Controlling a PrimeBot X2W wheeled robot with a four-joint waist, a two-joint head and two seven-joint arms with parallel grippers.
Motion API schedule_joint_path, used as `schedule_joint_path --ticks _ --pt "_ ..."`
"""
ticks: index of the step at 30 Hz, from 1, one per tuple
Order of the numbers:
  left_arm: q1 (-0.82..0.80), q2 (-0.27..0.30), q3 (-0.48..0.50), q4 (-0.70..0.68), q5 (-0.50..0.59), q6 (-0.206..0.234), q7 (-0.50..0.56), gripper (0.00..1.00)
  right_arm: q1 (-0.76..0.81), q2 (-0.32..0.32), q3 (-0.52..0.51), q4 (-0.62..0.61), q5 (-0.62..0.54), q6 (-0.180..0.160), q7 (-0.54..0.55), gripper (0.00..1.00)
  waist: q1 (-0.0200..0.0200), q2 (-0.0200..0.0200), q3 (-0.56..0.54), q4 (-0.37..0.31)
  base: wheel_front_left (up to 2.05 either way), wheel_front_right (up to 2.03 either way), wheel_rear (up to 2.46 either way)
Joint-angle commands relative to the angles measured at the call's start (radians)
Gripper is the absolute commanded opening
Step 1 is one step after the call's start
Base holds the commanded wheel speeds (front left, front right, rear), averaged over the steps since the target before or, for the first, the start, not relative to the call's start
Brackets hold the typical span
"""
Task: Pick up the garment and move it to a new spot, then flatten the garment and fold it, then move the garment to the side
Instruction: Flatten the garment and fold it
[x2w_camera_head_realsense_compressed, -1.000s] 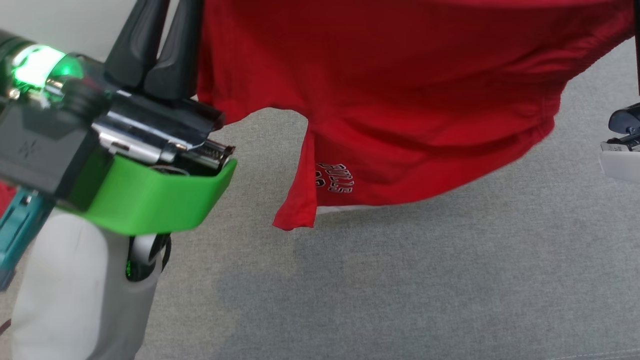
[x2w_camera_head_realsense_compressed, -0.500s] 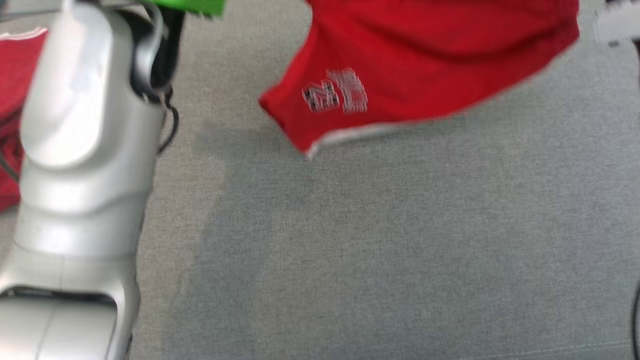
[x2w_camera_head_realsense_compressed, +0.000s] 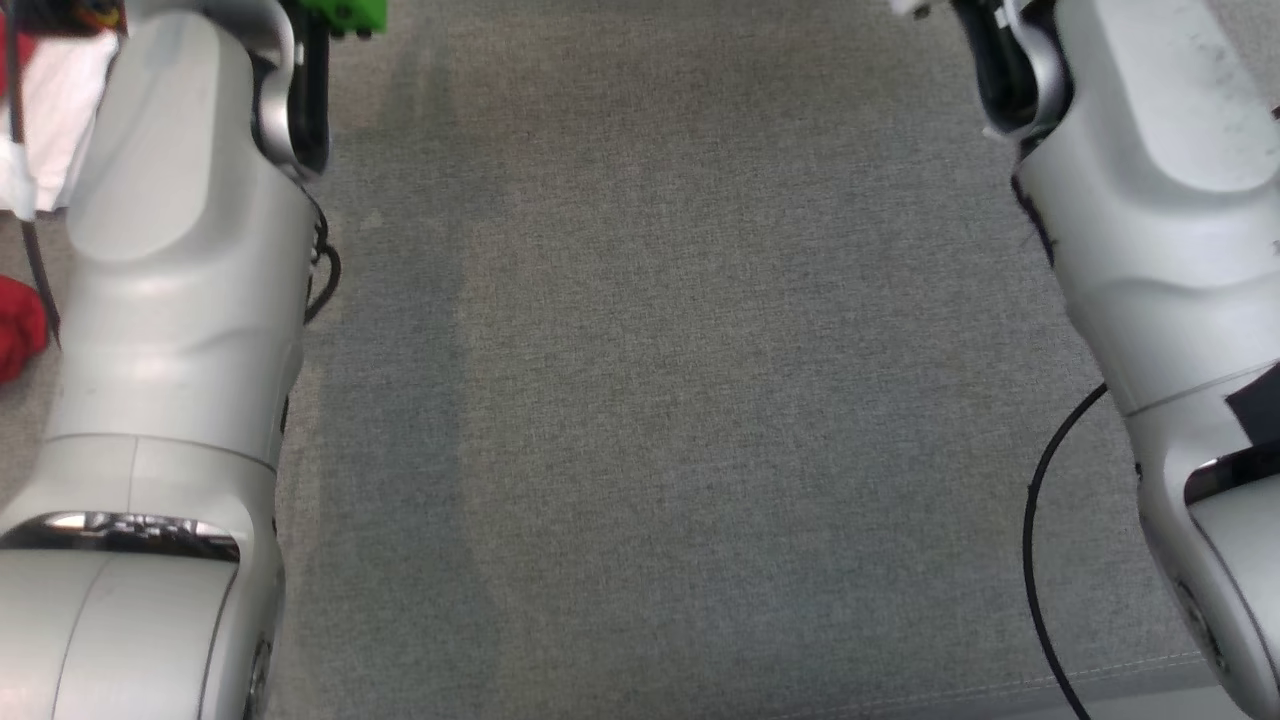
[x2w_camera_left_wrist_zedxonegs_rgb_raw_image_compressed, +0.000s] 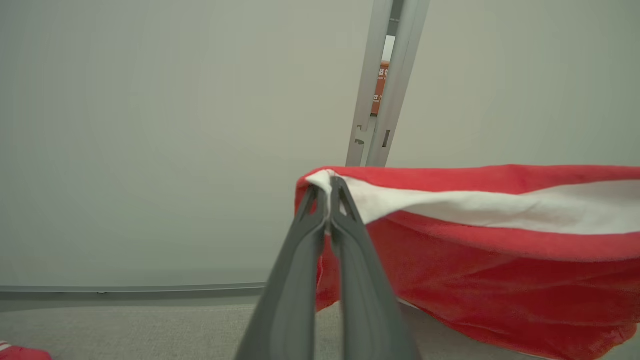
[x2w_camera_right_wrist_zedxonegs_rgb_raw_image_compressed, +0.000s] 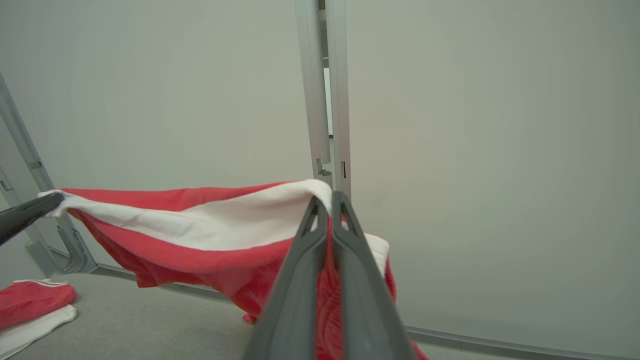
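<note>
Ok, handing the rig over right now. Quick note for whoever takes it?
Left gripper: shut on one end of the garment's white-banded edge.
Right gripper: shut on the other end.
Garment: hangs stretched between them over the grey surface.
Done: pickup.
Left: lay it at a new spot, flatten, fold, move aside.
Note: other red clothes lie on the surface to the robot's left.

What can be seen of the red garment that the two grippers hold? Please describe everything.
The garment is red, soft-looking cloth with a broad white strip along its upper edge. It hangs in the air, stretched sideways between the left gripper and the right gripper, each shut on that edge. Below, it sags in loose folds over the grey surface.
</note>
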Motion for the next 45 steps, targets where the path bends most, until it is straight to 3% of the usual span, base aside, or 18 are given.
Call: schedule_joint_path --ticks 1,5,8,11,18,26,31,35,40,45 --pt "0.032 0.000 0.004 0.028 -0.018 0.011 -0.003 0.00 0.031 0.008 0.029 0.041 0.005 -0.001 -0.007 0.00 -0.0001 0.0000 0.036 -0.003 0.00 0.00 0.00" --pt "0.099 -0.001 -0.039 0.059 -0.095 0.013 -0.003 0.00 0.074 0.035 0.091 0.088 0.027 -0.001 -0.012 0.00 -0.0001 0.0000 0.074 -0.005 0.00 0.00 0.00" --pt "0.151 0.000 -0.101 0.033 -0.150 -0.008 -0.003 0.00 0.162 0.015 0.094 0.034 0.034 -0.001 -0.011 0.00 -0.0001 0.0000 0.089 0.016 0.00 0.00 0.00" --pt "0.224 0.002 -0.125 -0.043 -0.179 0.003 -0.003 0.00 0.268 0.002 0.090 -0.068 0.040 -0.001 -0.011 0.00 -0.0001 0.0000 0.086 0.024 0.00 0.00 0.00" --pt "0.515 0.001 -0.119 -0.348 -0.134 0.004 -0.002 0.00 0.632 -0.060 0.052 -0.387 0.006 -0.001 -0.011 0.00 -0.0001 0.0000 0.042 0.057 0.00 0.00 0.00" --pt "0.908 0.016 -0.059 -0.656 -0.005 0.011 -0.002 0.00 1.005 -0.083 0.002 -0.683 -0.047 -0.001 -0.011 0.00 -0.0001 0.0000 -0.057 0.041 0.00 0.00 0.00" --pt "1.095 0.049 -0.074 -0.818 0.025 0.036 0.022 0.00 1.219 -0.089 -0.049 -0.823 -0.077 -0.001 -0.011 0.00 -0.0001 0.0000 -0.107 0.054 0.00 0.00 0.00" --pt "1.223 0.080 -0.085 -1.006 0.040 0.081 0.098 0.00 1.365 -0.082 -0.080 -0.931 -0.102 -0.001 0.001 0.00 -0.0001 0.0000 -0.126 0.050 0.00 0.00 0.00" --pt "1.300 0.115 -0.090 -1.177 0.053 0.112 0.192 0.00 1.444 -0.069 -0.084 -1.009 -0.102 -0.001 0.048 0.00 -0.0001 0.0000 -0.128 0.028 0.00 0.00 0.00" --pt "1.249 0.136 -0.090 -1.205 0.042 0.098 0.243 0.00 1.375 -0.062 -0.080 -0.997 -0.079 -0.001 0.069 0.00 -0.0001 0.0000 -0.090 0.004 0.00 0.00 0.00"
